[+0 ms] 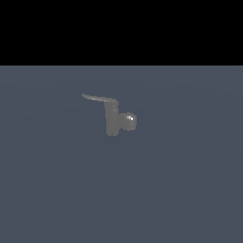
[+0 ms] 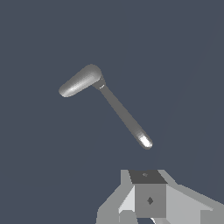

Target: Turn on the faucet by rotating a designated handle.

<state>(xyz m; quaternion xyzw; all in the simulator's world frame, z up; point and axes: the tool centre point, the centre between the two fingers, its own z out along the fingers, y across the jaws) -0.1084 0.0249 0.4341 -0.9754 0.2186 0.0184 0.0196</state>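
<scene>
Small dull-grey metal faucet (image 1: 114, 121) stands alone; its thin flat grey lever handle (image 1: 97, 98) points toward ten o'clock in the exterior view. Grey-white gripper (image 2: 151, 201) sits apart from it, jaw state can't tell. Best bet: push near the handle's tip for leverage.

We see only part of the gripper (image 2: 151, 205) in the wrist view, cut off by the picture's edge, so we cannot tell its jaw state. It is absent from our exterior view.
</scene>
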